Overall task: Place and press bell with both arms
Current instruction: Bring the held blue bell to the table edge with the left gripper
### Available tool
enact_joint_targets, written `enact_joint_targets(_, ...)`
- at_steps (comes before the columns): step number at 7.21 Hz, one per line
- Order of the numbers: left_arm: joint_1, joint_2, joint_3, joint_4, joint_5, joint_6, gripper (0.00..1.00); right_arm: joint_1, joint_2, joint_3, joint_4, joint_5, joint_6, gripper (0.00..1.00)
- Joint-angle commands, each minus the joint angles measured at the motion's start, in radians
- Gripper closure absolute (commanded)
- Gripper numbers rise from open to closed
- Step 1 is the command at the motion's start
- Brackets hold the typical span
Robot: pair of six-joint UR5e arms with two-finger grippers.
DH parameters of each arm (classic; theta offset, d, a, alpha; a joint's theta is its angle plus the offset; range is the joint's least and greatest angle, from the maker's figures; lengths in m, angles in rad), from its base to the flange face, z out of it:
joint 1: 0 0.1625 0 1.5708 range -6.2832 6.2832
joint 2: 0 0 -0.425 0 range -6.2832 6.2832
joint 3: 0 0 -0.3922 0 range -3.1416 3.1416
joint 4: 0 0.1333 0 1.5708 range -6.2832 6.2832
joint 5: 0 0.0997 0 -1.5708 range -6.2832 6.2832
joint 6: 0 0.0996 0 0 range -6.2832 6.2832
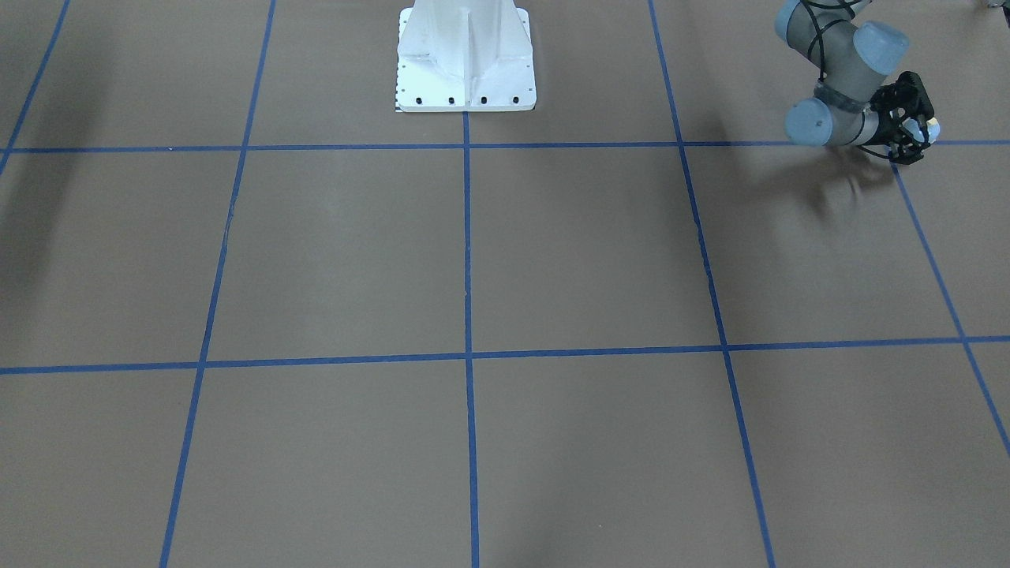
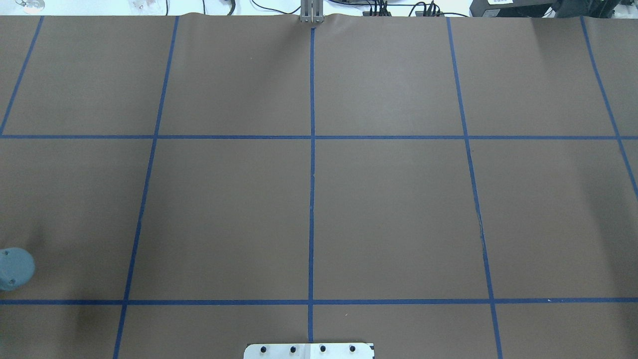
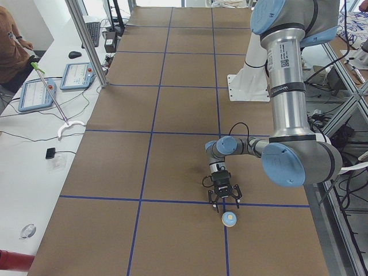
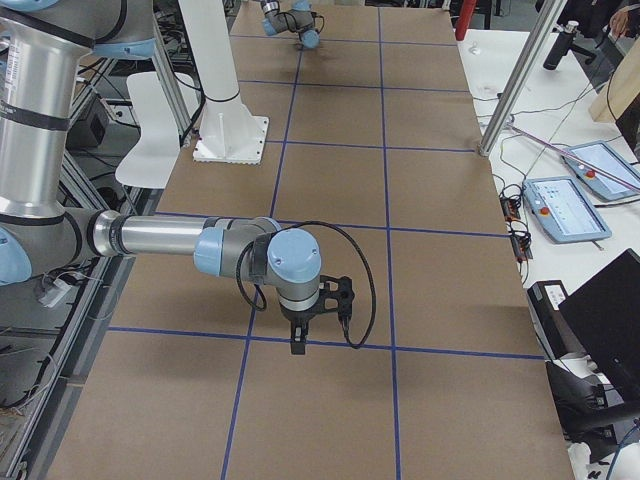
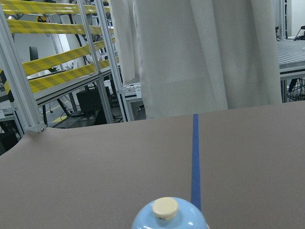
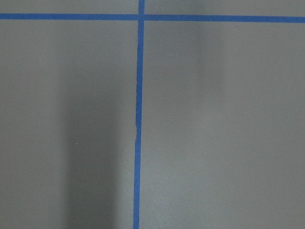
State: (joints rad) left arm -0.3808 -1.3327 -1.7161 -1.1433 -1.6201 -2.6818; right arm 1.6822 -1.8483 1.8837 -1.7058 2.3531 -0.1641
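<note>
The light-blue bell (image 3: 229,218) with its cream button stands on the brown table, on a blue tape line near my left end. It also shows in the front view (image 1: 932,130) and low in the left wrist view (image 5: 167,215). My left gripper (image 3: 225,203) lies low and level, its fingers spread open just short of the bell; in the front view (image 1: 919,118) the bell sits at its fingertips. My right gripper (image 4: 298,340) points down over the table near a tape crossing. It is open. The right wrist view shows only table.
The white pedestal (image 1: 465,63) stands at the robot's side of the table, mid-width. Blue tape lines (image 2: 312,199) divide the brown surface into squares. A side desk with tablets (image 3: 40,92) and a seated person runs along the far edge. A left-arm joint cap (image 2: 12,269) shows overhead.
</note>
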Motion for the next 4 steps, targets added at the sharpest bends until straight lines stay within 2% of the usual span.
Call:
enact_joint_targets(1,0.0,0.004,0.021,-0.009,0.005,-0.003,0.0,0.001,0.003,0.002,0.0,-0.002,0.0,0.0)
enact_joint_targets(4,0.002,0.006,0.07,-0.053,0.006,-0.026,0.0,-0.001,0.007,0.005,0.0,-0.002,0.0,0.0)
